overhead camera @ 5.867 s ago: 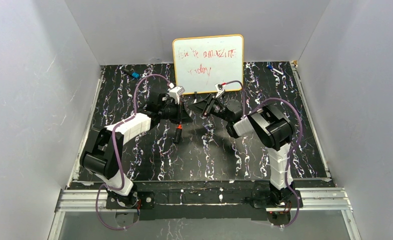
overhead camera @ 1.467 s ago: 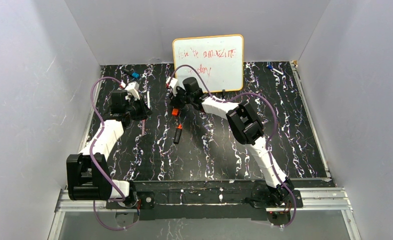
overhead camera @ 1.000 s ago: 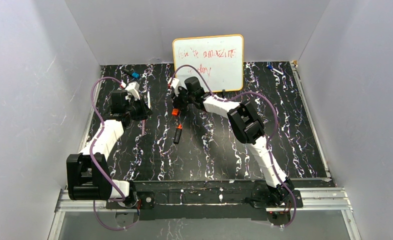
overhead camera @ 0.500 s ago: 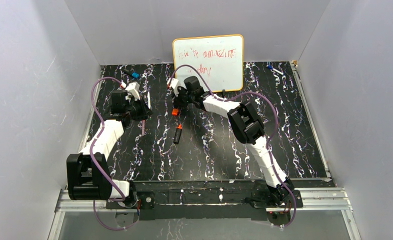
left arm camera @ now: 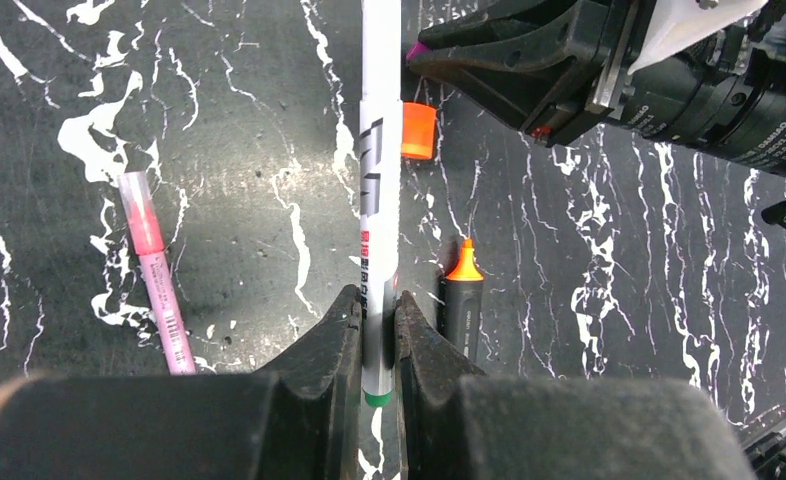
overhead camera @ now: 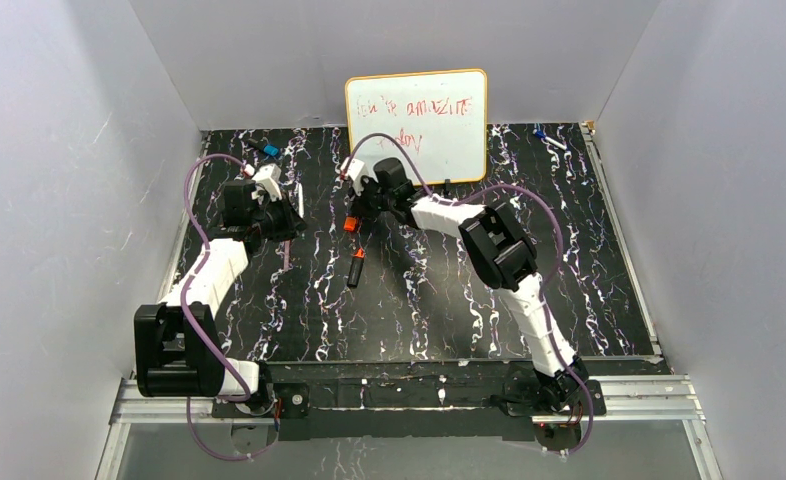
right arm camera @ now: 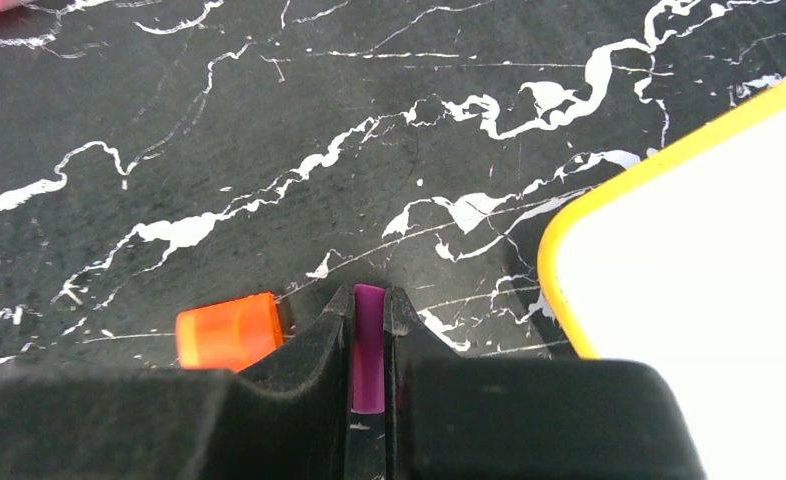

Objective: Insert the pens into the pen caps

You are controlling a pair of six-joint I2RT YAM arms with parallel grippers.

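readying insertion: white pen (left arm camera: 380,150) clamped between left gripper (left arm camera: 377,330) fingers, purple cap (right arm camera: 368,345) between right gripper (right arm camera: 369,310) fingers; next, align tip with cap.

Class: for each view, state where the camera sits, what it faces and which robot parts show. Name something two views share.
Top external: above and behind the robot, facing down on the table; left arm and right arm show.
Left wrist: on that arm, facing along the left pincer, shut on the white pen.
Right wrist: on that arm, facing down past the right pincer, shut on the purple cap.
Shared: both wrist views show the orange cap.
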